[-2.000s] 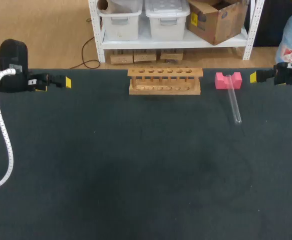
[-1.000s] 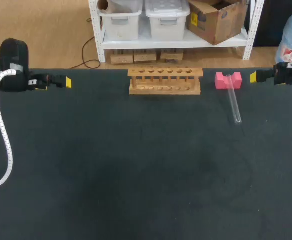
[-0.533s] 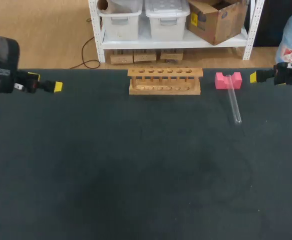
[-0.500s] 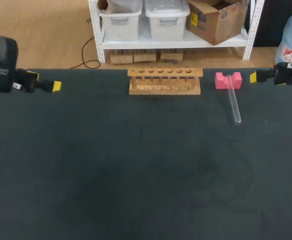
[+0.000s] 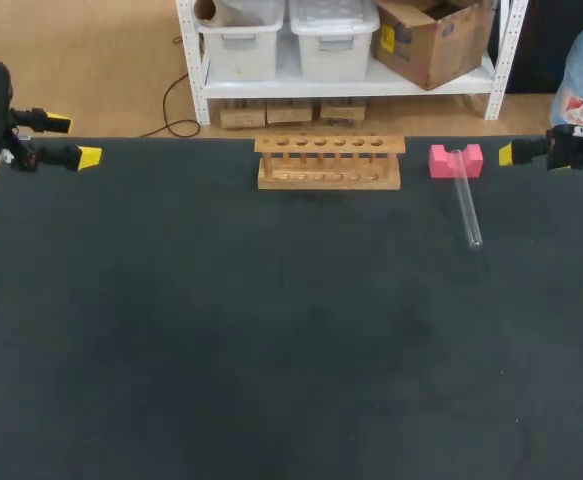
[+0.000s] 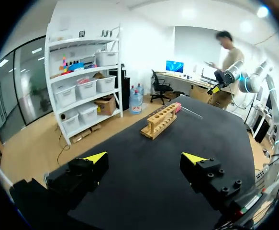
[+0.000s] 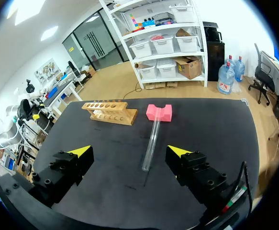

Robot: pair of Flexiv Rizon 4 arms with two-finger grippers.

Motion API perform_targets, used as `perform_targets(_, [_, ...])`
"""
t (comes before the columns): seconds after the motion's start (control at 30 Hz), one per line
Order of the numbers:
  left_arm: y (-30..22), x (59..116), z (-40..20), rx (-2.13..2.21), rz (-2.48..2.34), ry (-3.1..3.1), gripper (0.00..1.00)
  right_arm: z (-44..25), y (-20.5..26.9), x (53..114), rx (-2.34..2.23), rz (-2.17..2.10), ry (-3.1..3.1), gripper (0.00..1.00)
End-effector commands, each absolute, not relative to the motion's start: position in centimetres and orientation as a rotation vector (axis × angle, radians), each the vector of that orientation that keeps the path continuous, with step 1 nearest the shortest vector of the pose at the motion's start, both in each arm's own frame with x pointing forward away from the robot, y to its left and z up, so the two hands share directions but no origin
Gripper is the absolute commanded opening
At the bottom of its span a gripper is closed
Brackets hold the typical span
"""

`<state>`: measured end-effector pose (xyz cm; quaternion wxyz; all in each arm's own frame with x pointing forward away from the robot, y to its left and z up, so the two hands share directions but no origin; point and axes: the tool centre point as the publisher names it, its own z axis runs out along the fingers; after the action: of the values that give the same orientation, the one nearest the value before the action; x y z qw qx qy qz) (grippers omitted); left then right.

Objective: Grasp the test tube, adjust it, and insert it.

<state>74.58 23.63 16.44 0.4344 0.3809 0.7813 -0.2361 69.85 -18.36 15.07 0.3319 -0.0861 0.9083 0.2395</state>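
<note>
At the far left edge of the dark table (image 5: 271, 330), the left claw (image 5: 71, 140) has pulled back toward the corner over the last second and turned, so both of its yellow tips now show, spread wide with nothing between them. The left wrist view confirms this: the left claw (image 6: 144, 158) is released, with bare table ahead of it and the light wooden test tube rack (image 6: 162, 120) well beyond.

That rack (image 5: 329, 162) has not moved; it stands at the back middle of the table with every hole vacant. Right of it, the pink foam block (image 5: 456, 160) is also unmoved, and the clear glass test tube (image 5: 466, 210) lies where it did, one end resting in the block's notch and the other on the table, pointing toward the near side.

At the far right, the right claw (image 5: 531, 152) has held its place. From its wrist view the right claw (image 7: 128, 151) is released, with the tube (image 7: 152, 139) ahead of it.

I judge that nothing is grasped yet, and the tube lies much nearer the right arm.
</note>
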Motion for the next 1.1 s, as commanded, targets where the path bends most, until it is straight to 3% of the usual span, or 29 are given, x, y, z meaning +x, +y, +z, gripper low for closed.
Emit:
perform_targets(0.03, [23.8,78.1,15.1,1.087,-0.791,1.874,1.0,15.0,-18.4,69.9,-0.226,0.626,2.374,1.0])
perform_targets(0.37, [23.5,82.4,12.8,1.274,-0.883,1.788,1.0,15.0,-18.4,69.9,-0.226,0.626,2.374,1.0])
perform_targets(1.1, [19.9,84.1,10.2,1.497,-0.99,1.567,1.0,15.0,-18.4,69.9,-0.226,0.626,2.374,1.0])
